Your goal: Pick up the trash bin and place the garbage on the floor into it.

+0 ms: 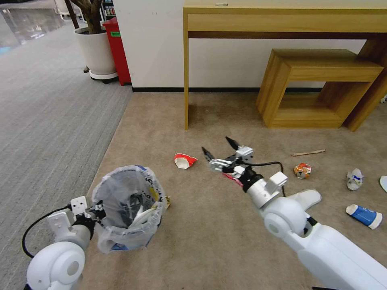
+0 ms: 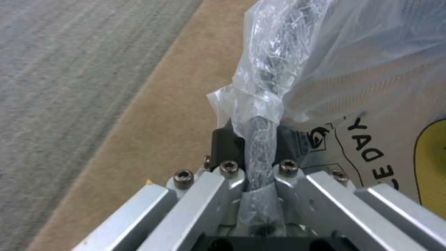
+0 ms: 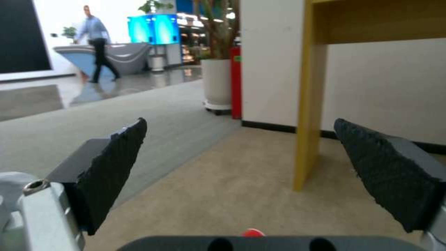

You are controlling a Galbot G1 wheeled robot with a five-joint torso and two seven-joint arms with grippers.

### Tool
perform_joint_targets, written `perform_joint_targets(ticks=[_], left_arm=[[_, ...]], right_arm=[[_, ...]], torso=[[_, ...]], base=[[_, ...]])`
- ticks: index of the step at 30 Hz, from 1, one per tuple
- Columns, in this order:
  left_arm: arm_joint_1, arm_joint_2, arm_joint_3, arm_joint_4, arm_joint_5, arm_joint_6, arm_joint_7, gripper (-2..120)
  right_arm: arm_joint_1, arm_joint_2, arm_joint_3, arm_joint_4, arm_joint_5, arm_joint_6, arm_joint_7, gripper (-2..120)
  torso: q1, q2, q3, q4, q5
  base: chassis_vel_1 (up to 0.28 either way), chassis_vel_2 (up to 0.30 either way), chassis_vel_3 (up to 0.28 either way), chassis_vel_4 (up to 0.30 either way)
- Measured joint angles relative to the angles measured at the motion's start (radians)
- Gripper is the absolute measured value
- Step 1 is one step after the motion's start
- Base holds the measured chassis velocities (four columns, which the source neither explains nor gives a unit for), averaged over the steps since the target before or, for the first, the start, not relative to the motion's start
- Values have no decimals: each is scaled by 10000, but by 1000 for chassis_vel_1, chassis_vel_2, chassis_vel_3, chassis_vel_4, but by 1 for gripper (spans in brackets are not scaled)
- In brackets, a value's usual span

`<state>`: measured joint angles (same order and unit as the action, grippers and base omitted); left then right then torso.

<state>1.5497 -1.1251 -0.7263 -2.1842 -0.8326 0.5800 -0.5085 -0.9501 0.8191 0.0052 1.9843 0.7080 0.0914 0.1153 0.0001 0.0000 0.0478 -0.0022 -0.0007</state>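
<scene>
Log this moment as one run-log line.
left gripper: shut on rim of clear-bagged round trash bin | right gripper: open, near red-and-white crumpled paper cup

Clear blue-printed liner on the trash bin [image 1: 128,207]; red-and-white crumpled cup [image 1: 185,160]; tan carpet [image 1: 209,233].

Bag-lined trash bin [image 1: 128,207]; scattered garbage [image 1: 302,170]

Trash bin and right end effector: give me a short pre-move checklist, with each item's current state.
1. Left end effector clamped on the trash bin rim: ok.
2. Bin upright, mouth open upward: ok.
3. Right end effector open and empty: ok.
4. Red-and-white crumpled cup on the carpet, just to the left of the right end effector, untouched: ok.
5. Bin lifted clear of the floor: cannot tell.
6. Floor free of garbage: not ok; crushed can, blue-and-white cup and wooden stick remain.
</scene>
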Motion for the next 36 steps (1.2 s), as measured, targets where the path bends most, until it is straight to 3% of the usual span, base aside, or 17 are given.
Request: perform_joint_targets(ticks=[8,18,28,36], left_arm=[[370,275,-994,293,-176,-135,-37,0],[512,129,-1504,573,-159,-251,-67,0],[810,-341,-1700,410,51,-368,7,0],[921,-592,-1692,326,245,-452,96,0]], right_arm=[[-421,106,450,-384,-342,34,69,100],[-1157,153,713,-639,-868,206,78,100],[-1314,481,-346,-1100,-1417,361,157,99],[-1517,596,-532,-1242,-1813,285,437,99]], torso=[[0,0,0,2,-1],[0,0,0,0,-2],[0,0,0,0,0],[0,0,0,0,-2]], base=[[0,0,0,0],[0,0,0,0],[0,0,0,0],[0,0,0,0]])
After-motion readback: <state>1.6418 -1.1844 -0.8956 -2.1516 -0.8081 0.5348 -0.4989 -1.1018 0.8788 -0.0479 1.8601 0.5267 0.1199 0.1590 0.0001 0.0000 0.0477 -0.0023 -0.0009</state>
